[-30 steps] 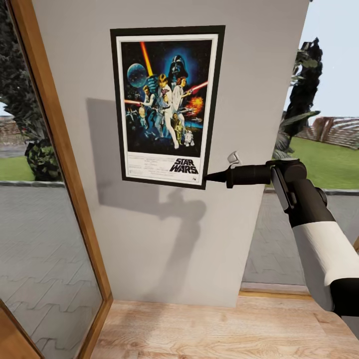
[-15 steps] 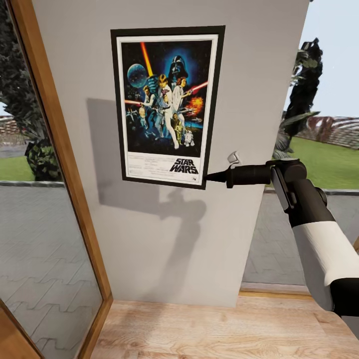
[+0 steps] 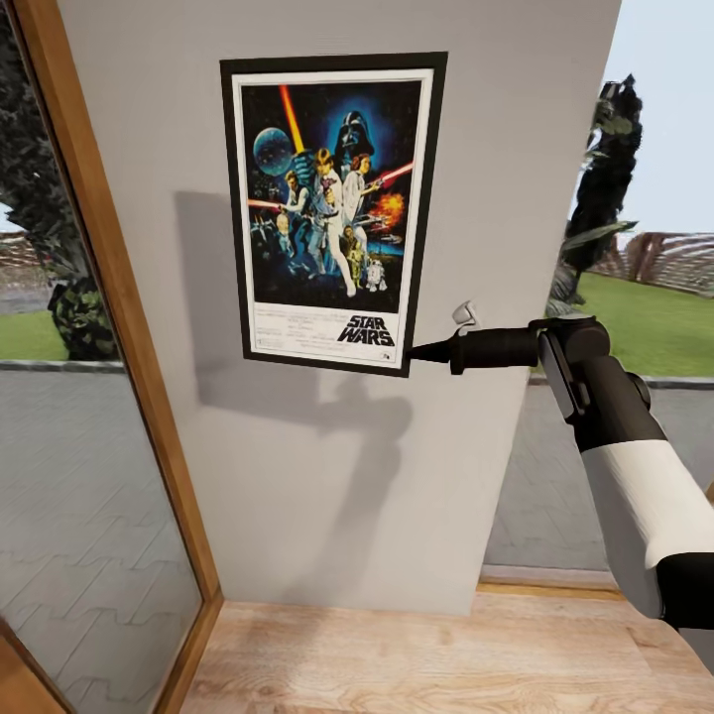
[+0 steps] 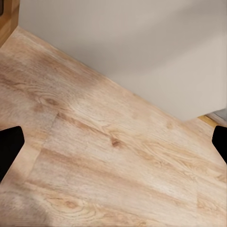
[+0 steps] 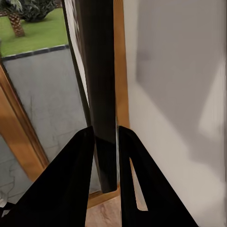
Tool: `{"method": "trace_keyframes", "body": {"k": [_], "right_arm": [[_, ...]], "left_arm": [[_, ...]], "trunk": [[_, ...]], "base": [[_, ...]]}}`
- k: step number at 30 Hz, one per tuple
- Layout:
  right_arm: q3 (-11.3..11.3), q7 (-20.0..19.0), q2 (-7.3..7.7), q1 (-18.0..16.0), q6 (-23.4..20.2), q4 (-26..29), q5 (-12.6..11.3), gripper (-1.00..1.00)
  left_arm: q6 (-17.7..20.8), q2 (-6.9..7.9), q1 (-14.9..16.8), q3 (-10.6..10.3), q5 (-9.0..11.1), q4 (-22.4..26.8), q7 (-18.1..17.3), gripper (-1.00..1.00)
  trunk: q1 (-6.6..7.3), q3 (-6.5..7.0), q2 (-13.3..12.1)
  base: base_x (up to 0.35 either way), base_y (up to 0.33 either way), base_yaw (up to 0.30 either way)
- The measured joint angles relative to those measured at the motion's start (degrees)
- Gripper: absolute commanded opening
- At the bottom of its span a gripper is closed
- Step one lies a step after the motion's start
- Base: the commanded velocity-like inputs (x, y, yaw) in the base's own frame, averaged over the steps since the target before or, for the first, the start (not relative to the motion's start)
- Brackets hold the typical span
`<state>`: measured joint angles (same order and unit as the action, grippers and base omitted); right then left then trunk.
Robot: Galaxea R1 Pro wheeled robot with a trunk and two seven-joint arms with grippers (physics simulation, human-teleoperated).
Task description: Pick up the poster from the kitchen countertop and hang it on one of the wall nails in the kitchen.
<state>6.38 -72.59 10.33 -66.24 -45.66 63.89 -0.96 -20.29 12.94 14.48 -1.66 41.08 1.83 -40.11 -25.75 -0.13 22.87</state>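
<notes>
Two fingers of the right pincer (image 3: 412, 351) clamp the poster's (image 3: 332, 203) lower corner in the air, away from the wall (image 3: 327, 476); left pincer (image 4: 113, 144) open.

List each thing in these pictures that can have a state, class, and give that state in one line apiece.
poster: upright in the air in front of the grey wall, its lower right corner gripped.
right gripper: shut on the poster's frame edge.
left gripper: open, fingers wide apart, holding nothing, pointing at the wooden floor.
</notes>
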Motion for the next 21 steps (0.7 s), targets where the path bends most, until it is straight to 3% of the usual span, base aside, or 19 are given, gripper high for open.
{"method": "trace_keyframes", "body": {"k": [21], "right_arm": [[0.0, 0.0, 0.0, 0.0, 0.0, 0.0, -0.1, -1.0]], "left_arm": [[0.0, 0.34, 0.0, 0.0, 0.0, 0.0, 0.0, 1.0]], "trunk": [[0.01, 0.0, 0.0]], "base": [[0.1, 0.0, 0.0]]}}
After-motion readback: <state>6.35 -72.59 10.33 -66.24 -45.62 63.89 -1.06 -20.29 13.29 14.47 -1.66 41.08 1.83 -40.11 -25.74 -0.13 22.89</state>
